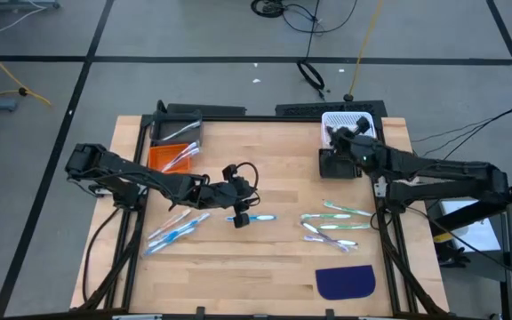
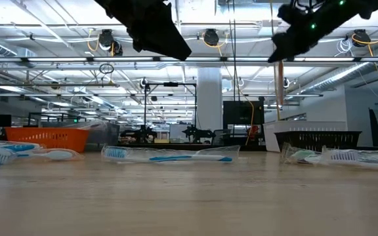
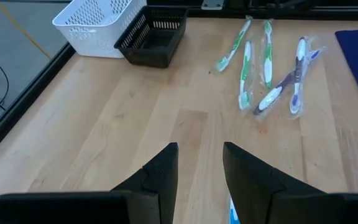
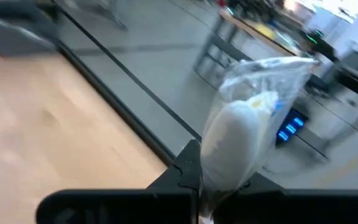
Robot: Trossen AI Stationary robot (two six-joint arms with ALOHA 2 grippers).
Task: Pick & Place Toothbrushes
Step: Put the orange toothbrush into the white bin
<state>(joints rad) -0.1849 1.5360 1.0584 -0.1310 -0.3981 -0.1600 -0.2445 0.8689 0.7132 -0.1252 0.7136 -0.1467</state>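
Toothbrushes are lying in loose groups on the desk (image 1: 265, 267): a blue-and-white one (image 1: 254, 218) near the middle, right beneath the left tool (image 1: 238, 213); a blue cluster (image 1: 174, 231) toward the left edge; green and purple ones (image 1: 336, 224) toward the right edge. The left tool is hovering well above the desk with its fingers (image 3: 160, 180) parted and nothing between them, the blue brush's wrapper just peeking out below. Farther back, the right tool (image 1: 338, 135) is clamping shut on a wrapped toothbrush (image 4: 247, 130), hanging over the white basket (image 1: 345, 120) at the far right corner, beside a dark basket (image 1: 334, 163). An orange bin (image 1: 172, 156) at the far left is probably already holding a few, though that is hard to confirm. Each brush is looking light and stiff, but its clear sleeve is likely slippery; pinching mid-handle, across the narrow width, seems safest.
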